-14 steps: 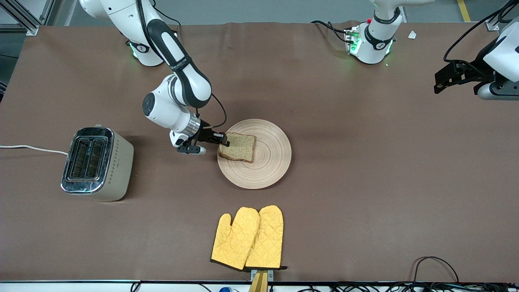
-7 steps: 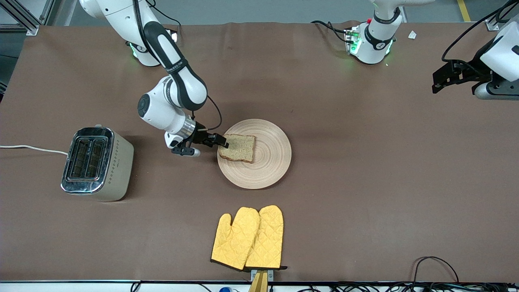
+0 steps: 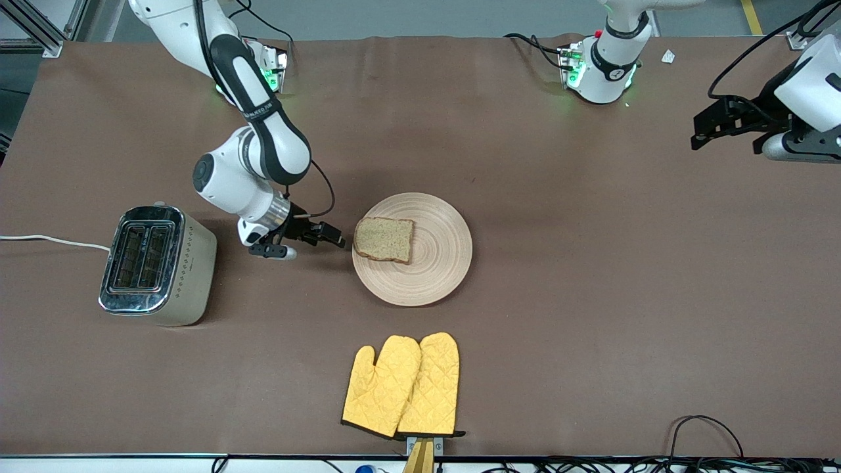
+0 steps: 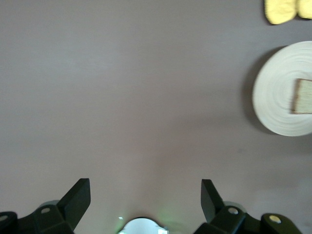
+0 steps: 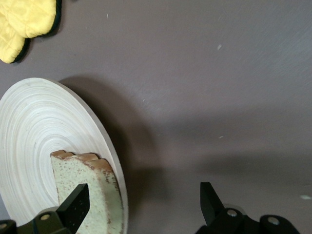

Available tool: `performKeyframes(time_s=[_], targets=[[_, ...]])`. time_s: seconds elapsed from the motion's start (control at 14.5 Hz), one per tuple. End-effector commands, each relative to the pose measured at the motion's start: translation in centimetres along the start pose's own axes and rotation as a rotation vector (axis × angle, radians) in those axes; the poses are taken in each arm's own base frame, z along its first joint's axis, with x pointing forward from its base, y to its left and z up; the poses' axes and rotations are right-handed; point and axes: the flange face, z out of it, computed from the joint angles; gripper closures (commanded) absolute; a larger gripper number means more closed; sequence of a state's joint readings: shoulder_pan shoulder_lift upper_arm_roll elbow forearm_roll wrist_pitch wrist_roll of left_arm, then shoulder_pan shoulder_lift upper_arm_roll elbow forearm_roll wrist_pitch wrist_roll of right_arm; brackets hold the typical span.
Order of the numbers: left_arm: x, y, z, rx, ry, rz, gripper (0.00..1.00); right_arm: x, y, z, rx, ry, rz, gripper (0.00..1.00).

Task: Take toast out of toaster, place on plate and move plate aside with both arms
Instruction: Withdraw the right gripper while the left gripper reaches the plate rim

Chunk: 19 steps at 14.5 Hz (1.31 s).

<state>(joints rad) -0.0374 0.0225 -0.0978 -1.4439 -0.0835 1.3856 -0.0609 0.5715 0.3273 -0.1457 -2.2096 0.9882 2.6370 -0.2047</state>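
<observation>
The toast (image 3: 385, 239), a speckled brown slice, lies flat on the round beige plate (image 3: 440, 263), on the half toward the right arm's end. My right gripper (image 3: 332, 234) is open and empty, low over the table just beside the plate's rim. The right wrist view shows the toast (image 5: 87, 195), the plate (image 5: 34, 122) and my open right gripper (image 5: 144, 204). My left gripper (image 3: 713, 125) is open and empty, high over the left arm's end of the table, where the arm waits. The left wrist view shows the plate (image 4: 273, 97), the toast (image 4: 303, 96) and the open left gripper (image 4: 145, 201).
A chrome and cream toaster (image 3: 158, 265) with empty slots stands toward the right arm's end of the table. A pair of yellow oven mitts (image 3: 402, 385) lies nearer to the front camera than the plate; they also show in the right wrist view (image 5: 24, 24).
My right gripper has let go of the toast and drawn back off the plate toward the toaster. The toast stays on the plate. The left gripper has shifted slightly.
</observation>
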Motion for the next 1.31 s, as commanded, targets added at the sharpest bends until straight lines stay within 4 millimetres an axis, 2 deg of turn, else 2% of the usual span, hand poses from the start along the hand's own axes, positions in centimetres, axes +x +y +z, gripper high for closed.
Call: performKeyframes(time_s=[0.0,0.14,0.21,0.28,0.34,0.55,0.69,0.9,1.1,1.24], targets=[[3.2,0.7,3.5,-0.102,-0.064,0.002,0.0,0.3,2.7,-6.5,0.029,-0.064,-0.015,0.0],[6.0,1.8,7.1,-0.195,-0.081,0.022,0.0,2.4,5.6,-12.0,-0.01,-0.148,-0.059,0.0],[7.3,2.7,8.9,-0.235,-0.094,0.023,0.0,3.7,6.7,-16.1,-0.064,-0.152,-0.107,0.0],[8.2,4.6,10.5,-0.256,-0.095,0.047,0.0,4.6,7.4,-19.5,-0.11,-0.162,-0.14,0.0],[9.4,5.9,12.3,-0.271,-0.087,0.055,0.0,5.5,7.6,-22.9,-0.144,-0.177,-0.165,0.0],[12.9,9.0,19.0,-0.373,-0.101,0.079,0.04,7.7,6.1,-32.2,-0.257,-0.214,-0.226,0.0],[14.8,9.9,23.0,-0.464,-0.089,0.116,0.07,8.4,4.7,-36.3,-0.353,-0.2,-0.263,0.0],[16.6,10.4,29.7,-0.666,-0.105,0.183,0.13,8.2,1.9,-41.2,-0.413,-0.171,-0.214,0.0],[17.4,10.7,35.7,-0.799,-0.083,0.256,0.23,8.4,0.9,-43.8,-0.457,-0.131,-0.226,0.0],[17.2,11.2,39.8,-0.883,-0.042,0.298,0.24,8.5,0.4,-45.6,-0.463,-0.096,-0.229,0.0]])
